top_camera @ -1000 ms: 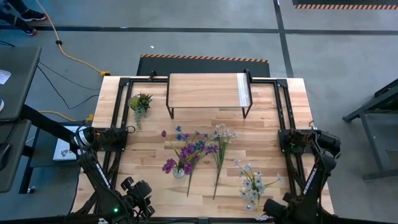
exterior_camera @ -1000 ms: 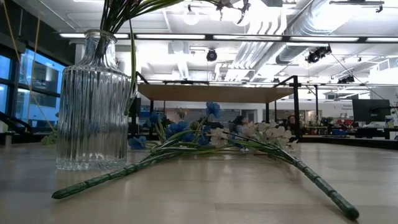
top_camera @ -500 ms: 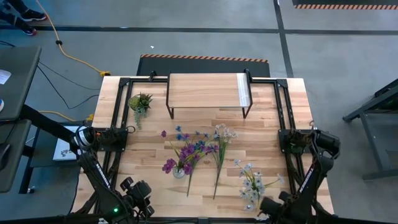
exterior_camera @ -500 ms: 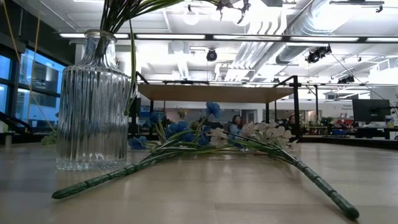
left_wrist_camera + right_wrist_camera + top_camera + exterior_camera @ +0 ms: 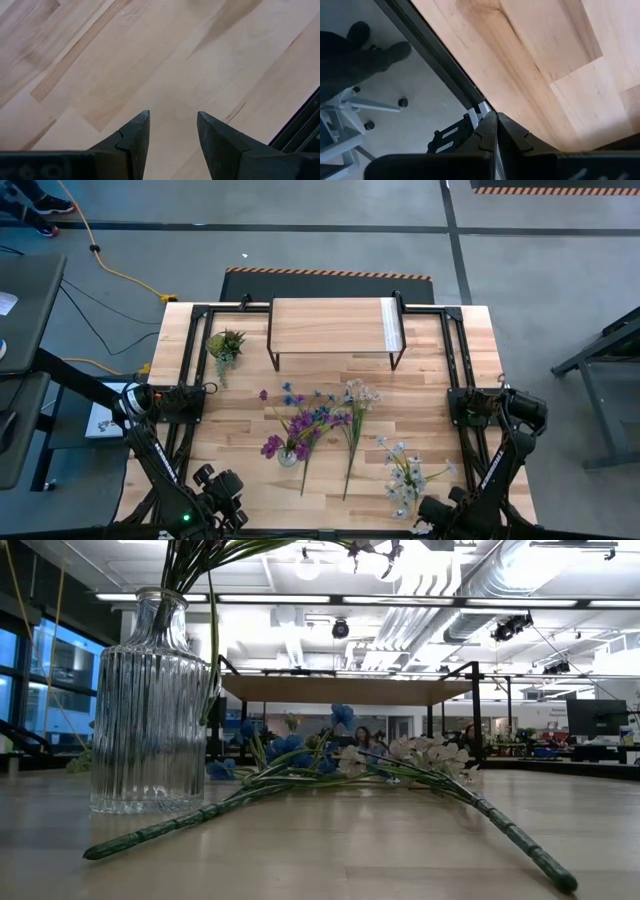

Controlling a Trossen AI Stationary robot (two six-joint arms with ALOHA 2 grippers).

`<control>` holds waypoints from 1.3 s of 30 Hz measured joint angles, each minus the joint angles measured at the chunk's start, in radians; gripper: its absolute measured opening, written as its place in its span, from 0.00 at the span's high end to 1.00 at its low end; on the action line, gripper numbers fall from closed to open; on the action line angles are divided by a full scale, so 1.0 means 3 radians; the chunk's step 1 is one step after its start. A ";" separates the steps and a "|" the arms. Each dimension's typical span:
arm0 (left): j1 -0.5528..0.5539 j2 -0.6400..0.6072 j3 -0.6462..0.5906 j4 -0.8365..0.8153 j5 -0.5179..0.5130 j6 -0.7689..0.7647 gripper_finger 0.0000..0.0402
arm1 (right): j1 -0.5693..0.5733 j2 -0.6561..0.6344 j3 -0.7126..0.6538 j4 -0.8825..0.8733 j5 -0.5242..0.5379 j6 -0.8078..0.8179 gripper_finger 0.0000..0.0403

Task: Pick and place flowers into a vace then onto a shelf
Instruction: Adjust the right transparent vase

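Note:
A ribbed glass vase [image 5: 287, 457] [image 5: 148, 710] stands near the table's middle front, with purple flowers [image 5: 272, 446] stuck in its neck. A blue spray [image 5: 312, 416] and a white spray [image 5: 355, 410] lie flat on the wood beside it, stems toward the near edge [image 5: 160, 830]. A third, pale spray [image 5: 405, 475] lies to the right. The shelf [image 5: 335, 328] stands on its black legs at the far middle. My left gripper [image 5: 172, 131] hangs open over bare wood at the near left [image 5: 225, 498]. My right gripper [image 5: 496, 131] is shut over the near right edge [image 5: 435, 515].
A small green potted plant [image 5: 225, 344] stands at the far left, beside the shelf. Black frame rails [image 5: 455, 370] run along the table's left and right sides. Past the near edge, the right wrist view shows floor, a chair base and a person's shoes [image 5: 375, 50].
My right gripper has sunk a little at the table's near right edge and stays shut. The flowers and the vase lie as before.

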 joint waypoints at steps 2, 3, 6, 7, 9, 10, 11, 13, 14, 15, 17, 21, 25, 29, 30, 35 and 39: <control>0.0000 0.0000 0.0000 0.0001 0.0000 0.0003 0.51 | 0.0000 0.0000 0.0000 -0.0001 0.0000 -0.0006 0.99; 0.0000 0.0000 0.0000 0.0001 0.0000 0.0003 0.51 | -0.0001 0.0000 0.0000 -0.0001 0.0000 -0.0014 0.99; 0.0000 0.0000 0.0000 0.0001 0.0000 0.0003 0.51 | -0.0003 0.0000 0.0000 -0.0009 0.0000 -0.0031 0.99; 0.0000 0.0000 0.0000 0.0002 0.0000 0.0003 0.51 | -0.0003 0.0000 0.0000 -0.0010 0.0000 -0.0033 0.99; 0.0000 0.0000 0.0000 0.0003 0.0000 0.0003 0.51 | -0.0003 0.0000 0.0000 -0.0010 0.0002 -0.0034 1.00; 0.0000 0.0000 0.0000 0.0003 0.0000 0.0003 0.51 | -0.0003 0.0000 0.0000 -0.0011 0.0011 -0.0038 1.00; 0.0001 0.0000 0.0000 0.0003 0.0000 0.0002 0.51 | -0.0004 0.0000 0.0000 -0.0011 0.0014 -0.0056 1.00; 0.0000 0.0000 0.0000 0.0003 0.0000 0.0002 0.51 | -0.0014 0.0000 0.0001 -0.0021 0.0015 -0.0074 1.00; 0.0000 0.0000 0.0000 0.0003 0.0000 0.0003 0.51 | -0.0023 0.0000 0.0001 -0.0028 0.0015 -0.0082 0.99; 0.0000 0.0000 0.0000 0.0003 -0.0001 0.0001 0.51 | -0.0028 0.0000 0.0001 -0.0032 0.0015 -0.0097 0.99; 0.0001 0.0000 0.0000 0.0003 -0.0001 0.0001 0.51 | -0.0049 0.0000 0.0001 -0.0029 0.0014 -0.0158 0.99; 0.0000 0.0000 0.0000 0.0005 -0.0001 0.0001 0.51 | -0.0072 0.0000 0.0001 -0.0062 0.0040 -0.0187 0.99; 0.0000 0.0000 0.0000 0.0005 -0.0001 0.0001 0.51 | -0.0069 0.0000 0.0001 -0.0062 0.0128 -0.0214 0.99; 0.0000 0.0000 0.0000 0.0003 -0.0001 0.0001 0.51 | -0.0075 0.0000 0.0001 -0.0064 0.0177 -0.0230 0.99; 0.0000 0.0000 0.0000 0.0002 -0.0001 0.0001 0.51 | -0.0078 0.0000 0.0001 -0.0070 0.0178 -0.0237 0.99; 0.0000 0.0000 0.0000 -0.0012 -0.0001 0.0001 0.51 | -0.0113 0.0000 0.0001 -0.0089 0.0191 -0.0271 0.99; 0.0001 0.0000 0.0000 -0.0011 -0.0001 0.0001 0.51 | -0.0136 0.0000 0.0001 -0.0098 0.0211 -0.0359 0.99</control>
